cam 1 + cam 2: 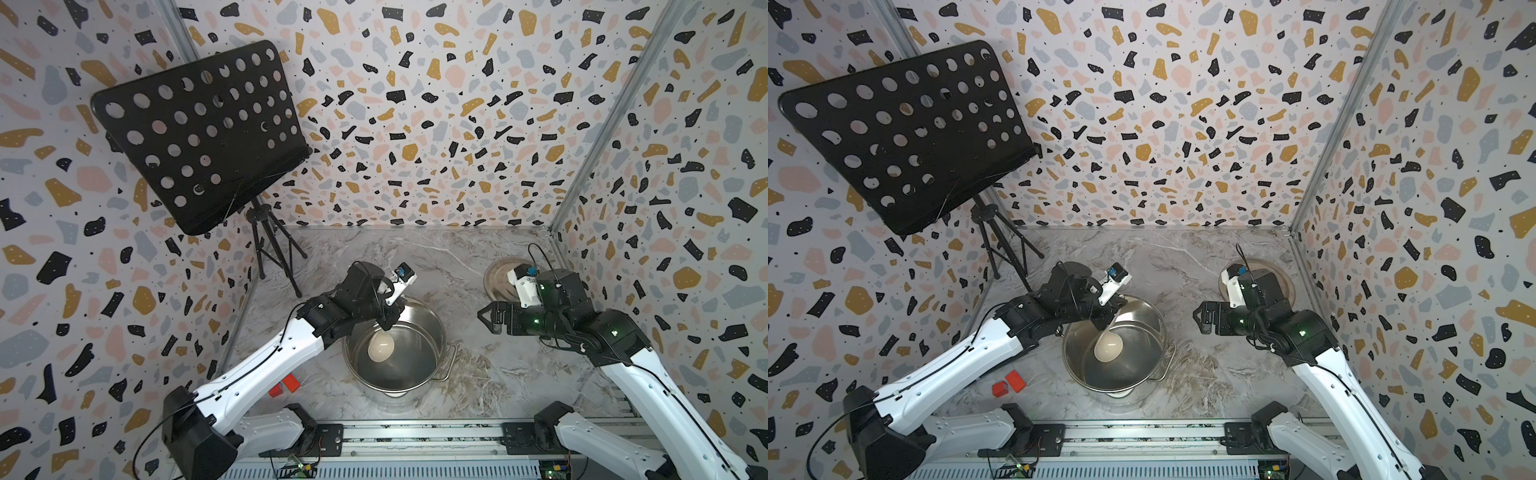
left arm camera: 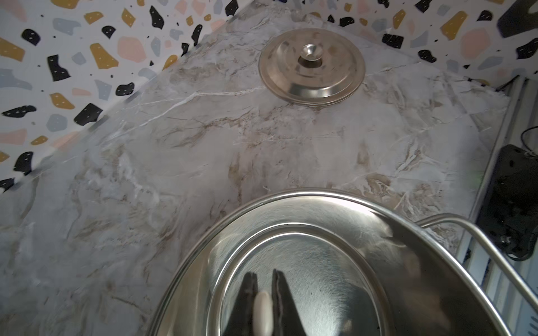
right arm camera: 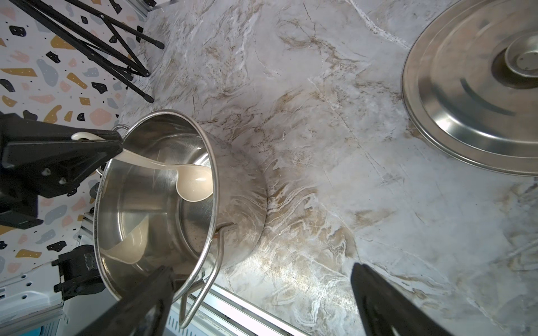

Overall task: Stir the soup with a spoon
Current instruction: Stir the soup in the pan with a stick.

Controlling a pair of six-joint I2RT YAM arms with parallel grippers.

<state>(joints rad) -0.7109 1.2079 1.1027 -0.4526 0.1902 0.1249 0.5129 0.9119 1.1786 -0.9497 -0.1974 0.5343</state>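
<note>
Stirring looks under way. The left gripper (image 1: 388, 322) has its jaws clamped on the handle of the cream-white plastic ladle (image 1: 381, 348). The ladle's bowl sits inside the large round steel stockpot (image 1: 422, 322), at lower centre in both top views. No soup is visible in the pot, only the ladle. The right gripper (image 1: 484, 318) is at right of centre, jaws wide and empty.

Flat round steel lid (image 2: 311, 69) at the marble bench's (image 1: 415, 257) far right corner; black perforated music stand (image 1: 245, 166) far left; two red blocks (image 1: 1014, 380) near its left edge.
</note>
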